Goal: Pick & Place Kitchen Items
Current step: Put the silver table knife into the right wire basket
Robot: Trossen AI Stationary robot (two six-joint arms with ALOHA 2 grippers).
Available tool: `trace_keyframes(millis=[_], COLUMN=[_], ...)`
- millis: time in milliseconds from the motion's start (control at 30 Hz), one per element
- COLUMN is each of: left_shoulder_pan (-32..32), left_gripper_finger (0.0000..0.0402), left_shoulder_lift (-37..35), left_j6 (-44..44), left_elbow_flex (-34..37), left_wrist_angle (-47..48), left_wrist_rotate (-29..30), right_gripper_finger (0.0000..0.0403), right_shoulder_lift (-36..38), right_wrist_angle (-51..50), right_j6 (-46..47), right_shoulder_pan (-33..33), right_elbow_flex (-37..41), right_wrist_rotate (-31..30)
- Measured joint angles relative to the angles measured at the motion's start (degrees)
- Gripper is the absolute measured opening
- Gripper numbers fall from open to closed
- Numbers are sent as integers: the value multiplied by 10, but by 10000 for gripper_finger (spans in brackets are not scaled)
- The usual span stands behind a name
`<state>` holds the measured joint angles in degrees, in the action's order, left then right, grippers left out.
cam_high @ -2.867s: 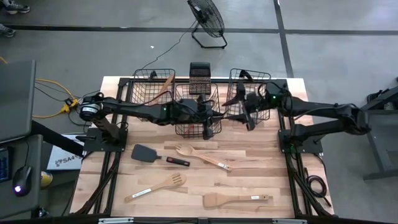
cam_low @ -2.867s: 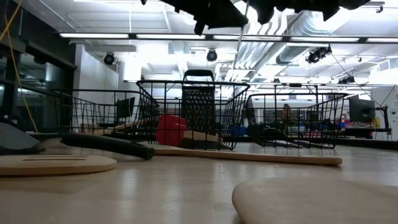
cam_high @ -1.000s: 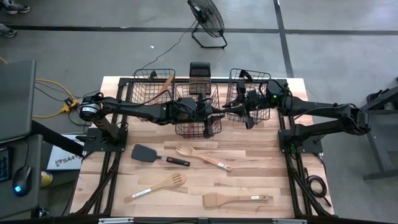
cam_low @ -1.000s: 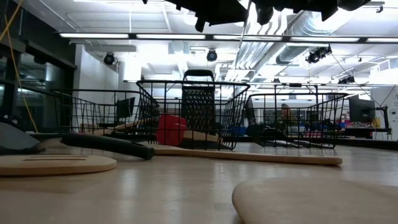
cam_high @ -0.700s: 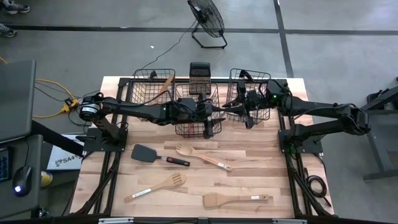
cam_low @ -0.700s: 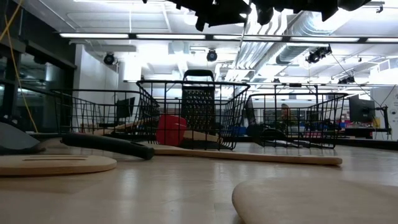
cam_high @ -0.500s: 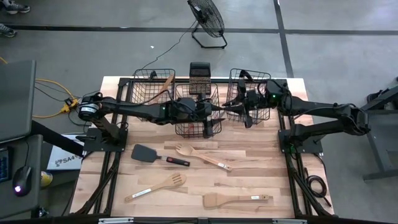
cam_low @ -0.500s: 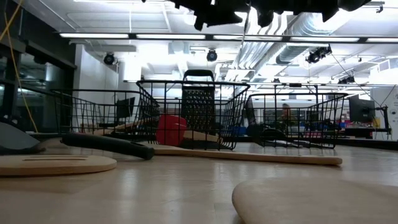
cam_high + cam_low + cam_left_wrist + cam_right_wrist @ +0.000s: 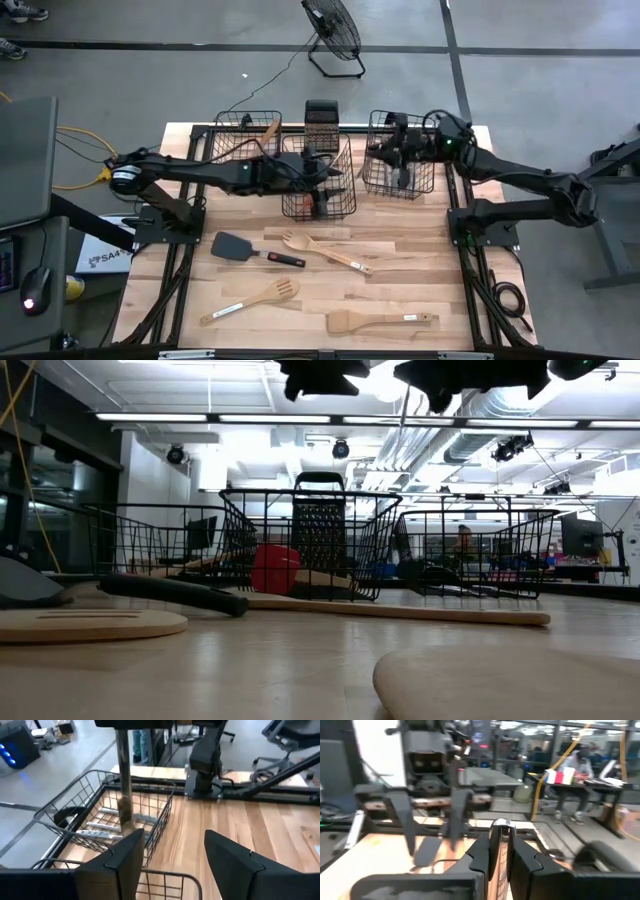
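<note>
left gripper [image 9: 322, 183] held over the middle basket [image 9: 318, 190], jaws open and empty, right gripper [image 9: 400, 160] above the right basket [image 9: 398, 170], jaws closed on a silver utensil [image 9: 501, 851], black spatula [image 9: 243, 247] and three wooden utensils [image 9: 325, 252] left on the table [image 9: 420, 270]

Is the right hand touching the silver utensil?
Touching. The right wrist view shows the right hand shut on the silver utensil, fingers pressed against it.

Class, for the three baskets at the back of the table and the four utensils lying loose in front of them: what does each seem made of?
Baskets: thin black wire mesh, probably coated metal. Slotted spoon, fork, flat spatula: pale, matte, likely wood. Black spatula: dark matte blade, plastic or silicone; cannot tell.
</note>
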<state>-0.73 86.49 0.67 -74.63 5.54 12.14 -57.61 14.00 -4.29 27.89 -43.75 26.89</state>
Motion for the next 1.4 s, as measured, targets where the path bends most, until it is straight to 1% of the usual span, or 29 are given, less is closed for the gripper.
trace_keyframes(millis=[100,233,367,433,600,667,733,867,1000,1267,1400], left_shoulder_pan=[0,0,0,0,0,0,0,0,0,0,0], left_gripper_finger=[202,202,202,202,202,202,202,202,202,202,202], left_shoulder_lift=[-12,-17,-22,-21,-21,-21,-21,-21,-21,-21,-20], left_j6=[1,1,2,2,16,20,27,34,42,61,63], left_elbow_flex=[0,0,0,0,0,0,0,0,0,0,0], left_wrist_angle=[26,42,43,47,56,55,53,53,56,66,70], left_wrist_rotate=[10,21,35,36,37,37,37,37,37,37,36], right_gripper_finger=[32,32,32,32,32,32,32,32,32,32,32], right_shoulder_lift=[17,33,35,34,31,29,22,-15,-58,-136,-168], right_wrist_angle=[-18,-39,-51,-76,-167,-201,-218,-246,-243,-242,-241], right_j6=[2,33,71,83,103,109,120,145,172,203,206], right_shoulder_pan=[29,69,114,136,179,198,216,246,269,293,297], right_elbow_flex=[0,0,-1,-9,-36,-42,-44,-44,-44,-44,-44], right_wrist_rotate=[0,-17,-16,-18,-98,-116,-118,-112,-73,-16,-13])
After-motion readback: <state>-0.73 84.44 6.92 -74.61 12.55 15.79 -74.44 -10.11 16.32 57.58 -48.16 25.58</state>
